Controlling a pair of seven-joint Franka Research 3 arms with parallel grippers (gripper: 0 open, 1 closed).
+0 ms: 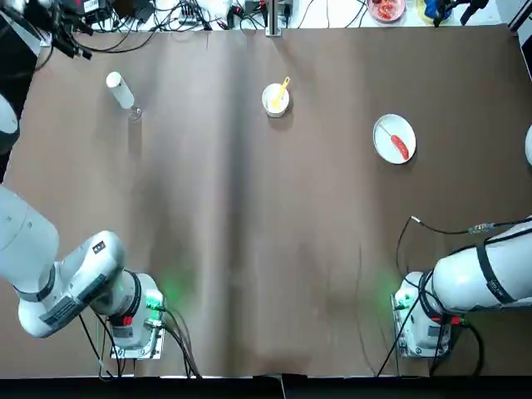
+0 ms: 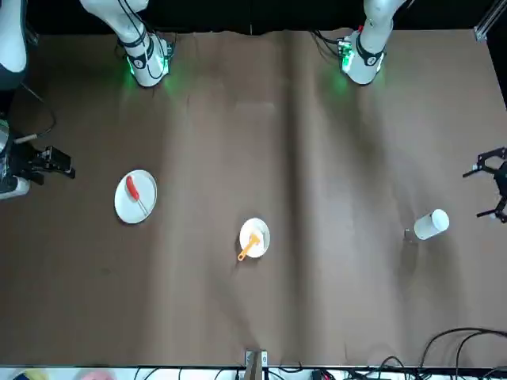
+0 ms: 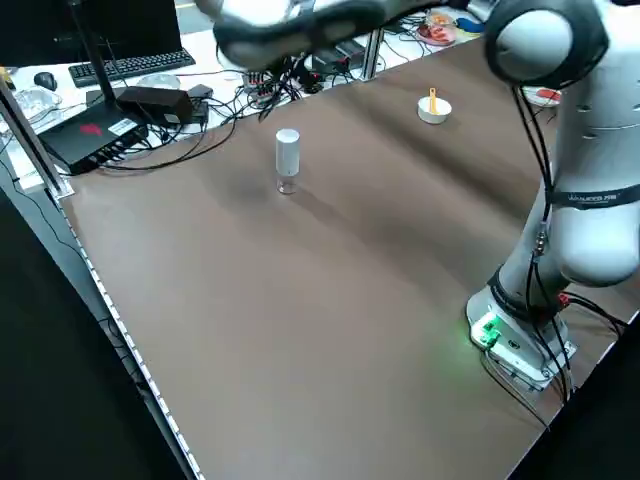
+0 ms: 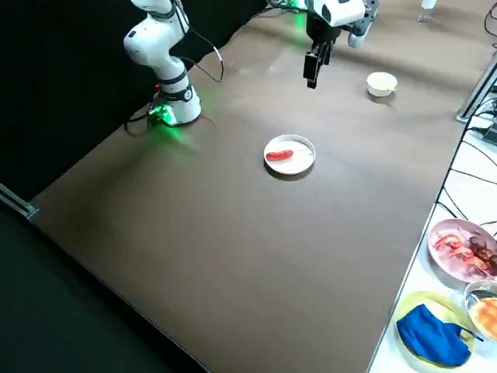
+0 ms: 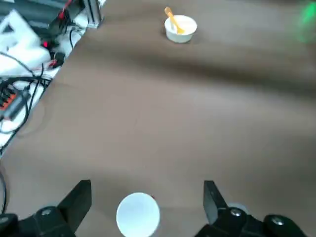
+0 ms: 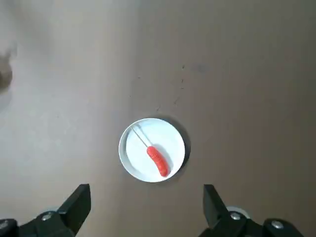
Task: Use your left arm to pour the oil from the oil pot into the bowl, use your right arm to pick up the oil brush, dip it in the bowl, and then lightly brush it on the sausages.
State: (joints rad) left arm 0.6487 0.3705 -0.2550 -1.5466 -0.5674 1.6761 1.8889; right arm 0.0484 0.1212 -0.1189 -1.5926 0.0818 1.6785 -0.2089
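On the brown table (image 1: 249, 249) the largest container is the flat white plate (image 1: 394, 138), which lies toward the robot's right side and holds one red sausage (image 1: 401, 146) with a thin stick at its end. At the far middle of the table, well apart from the plate, stands the small white bowl (image 1: 275, 99); the oil brush (image 1: 283, 87) with its yellow-orange handle rests inside it and leans over the rim. I cannot tell if any oil is in the bowl. On the robot's left side, near the far edge, the oil pot (image 1: 120, 91) stands upright with its white top and clear lower part. Beyond the table's far edge, on a white surface, a small dish (image 4: 464, 249) holds a pinkish-red heap. The left gripper (image 5: 143, 210) hangs above the oil pot with its fingers spread wide, well above the white top and not touching it. The right gripper (image 6: 143, 212) hangs high over the table beside the plate, also with fingers spread apart and holding nothing.
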